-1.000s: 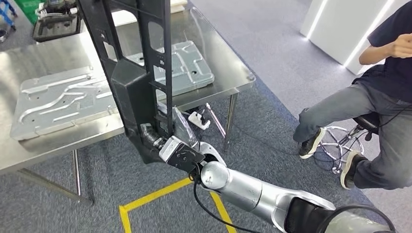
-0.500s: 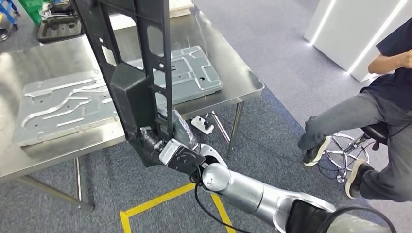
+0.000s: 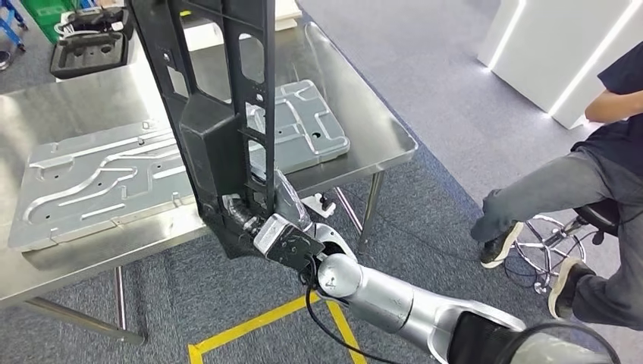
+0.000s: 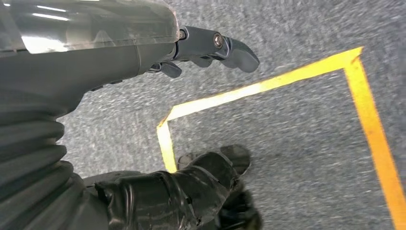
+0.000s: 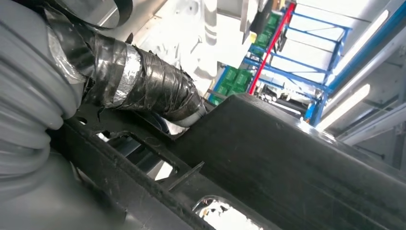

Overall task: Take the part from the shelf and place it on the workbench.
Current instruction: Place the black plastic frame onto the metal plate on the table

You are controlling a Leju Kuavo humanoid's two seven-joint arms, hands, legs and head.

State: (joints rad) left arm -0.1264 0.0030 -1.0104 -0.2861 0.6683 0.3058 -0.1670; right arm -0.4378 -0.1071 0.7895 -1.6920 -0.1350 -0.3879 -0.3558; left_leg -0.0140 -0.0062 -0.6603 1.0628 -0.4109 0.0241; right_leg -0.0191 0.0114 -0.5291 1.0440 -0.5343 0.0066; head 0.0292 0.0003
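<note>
A long black plastic frame part [image 3: 216,106] with cut-out windows stands upright in front of me, its lower end gripped by my right hand [image 3: 261,216]. The part [image 5: 287,158] is also close up in the right wrist view, with the taped thumb [image 5: 139,81] lying against it. It is held over the near edge of the steel workbench [image 3: 364,114]. My left hand [image 4: 143,48] hangs over the carpet with its fingers apart and nothing in it.
One long grey stamped metal panel lies on the workbench, and a black tray [image 3: 87,45] sits at its far left. A seated person [image 3: 584,182] is on a stool at the right. Yellow floor tape [image 3: 250,318] marks the carpet below.
The whole view has shifted as I moved: the workbench now sits nearer and further right. My right hand still grips the black part, held upright as before.
</note>
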